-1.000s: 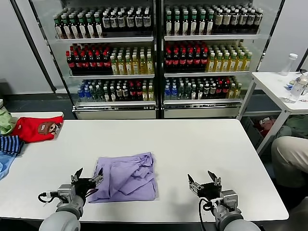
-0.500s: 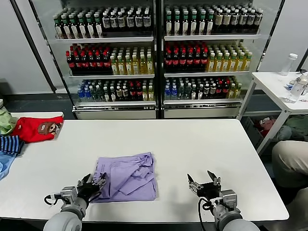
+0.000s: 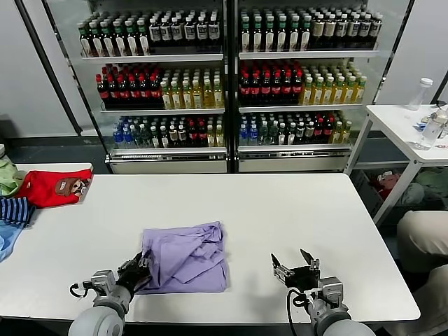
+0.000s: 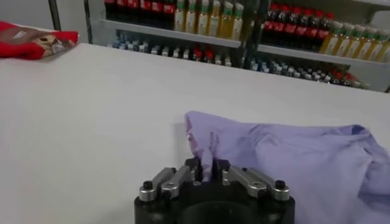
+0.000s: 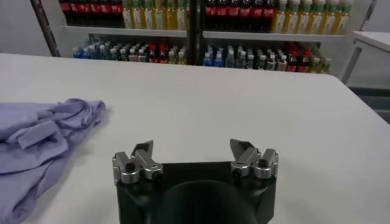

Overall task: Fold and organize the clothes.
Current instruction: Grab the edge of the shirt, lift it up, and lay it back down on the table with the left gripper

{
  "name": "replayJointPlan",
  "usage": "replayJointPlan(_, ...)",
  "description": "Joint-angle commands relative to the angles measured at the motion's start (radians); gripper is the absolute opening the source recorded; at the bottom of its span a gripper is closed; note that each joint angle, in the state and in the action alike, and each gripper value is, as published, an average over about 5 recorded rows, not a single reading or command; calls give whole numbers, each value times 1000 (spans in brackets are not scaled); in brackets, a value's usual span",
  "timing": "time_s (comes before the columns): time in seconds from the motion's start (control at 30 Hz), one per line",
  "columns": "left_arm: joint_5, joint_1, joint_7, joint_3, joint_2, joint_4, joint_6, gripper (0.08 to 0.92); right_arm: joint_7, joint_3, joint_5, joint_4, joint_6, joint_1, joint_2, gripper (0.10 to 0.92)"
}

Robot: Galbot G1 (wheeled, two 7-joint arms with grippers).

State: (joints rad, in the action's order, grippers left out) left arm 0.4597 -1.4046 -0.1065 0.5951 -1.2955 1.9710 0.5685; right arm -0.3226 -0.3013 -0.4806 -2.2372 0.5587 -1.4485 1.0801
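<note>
The left gripper (image 4: 208, 173) has its jaws pinched together on a small fold of cloth at the middle of the T-shirt's left edge, and that fold stands up between them in the left wrist view; in the head view the same gripper (image 3: 137, 269) sits low at the front of the tabletop (image 3: 294, 210), touching the shirt's (image 3: 185, 255) left edge. The right gripper (image 5: 194, 156) has its jaws spread wide with nothing between them; it hovers over bare tabletop (image 5: 244, 97) near the front edge, well apart from the shirt (image 5: 42, 131), which lies off to its left; in the head view this gripper (image 3: 295, 264) shows to the right of the shirt. The T-shirt is lavender-purple, rumpled and roughly squared, lying left of centre on the white tabletop, with creases bunched toward its far right corner. At the far left corner of the tabletop lies a red garment (image 3: 52, 187), with a striped blue one (image 3: 14, 210) just beside it; behind the tabletop stand shelves of bottles (image 3: 224, 77); a second white table (image 3: 409, 126) carrying bottles stands off to the right.
</note>
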Motion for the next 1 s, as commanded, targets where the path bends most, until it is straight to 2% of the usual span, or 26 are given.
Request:
replayJointPlan(0.03, -56, -57, -8, 223, 82, 205, 14, 136, 1, -3, 0, -1, -1, 1, -1, 823)
replayJointPlan(0.17, -66, -89, 27, 412, 196, 201, 14, 108, 2, 0, -1, 0, -2, 4, -2, 823)
replayJointPlan(0.33, -74, -135, 106, 598, 364, 94, 14, 108, 5, -2, -3, 1, -4, 5, -6, 823)
replayJointPlan(0.43, -77, -155, 136, 646, 440, 52, 15, 108, 7, -4, -6, 4, -6, 7, -7, 823)
replayJointPlan(0.53, -77, -142, 143, 620, 463, 78, 16, 108, 8, -2, -6, 7, -8, 10, -2, 823)
replayJointPlan(0.6, -79, -126, 140, 547, 436, 135, 16, 108, 8, 1, -5, 9, -8, 11, 1, 823)
replayJointPlan(0.7, -106, -100, 130, 346, 340, 256, 17, 108, 8, 2, -4, 10, -8, 10, 2, 823)
replayJointPlan(0.87, -310, -72, 123, -146, 80, 366, 16, 108, 8, -5, -2, 8, -8, 1, 2, 823)
replayJointPlan(0.93, -397, -56, 121, -326, -34, 349, 15, 108, 8, -10, -1, 7, -8, -4, 3, 823)
replayJointPlan(1.0, -448, -28, 112, -433, -140, 309, 13, 108, 8, -12, 0, 5, -8, -10, 4, 823)
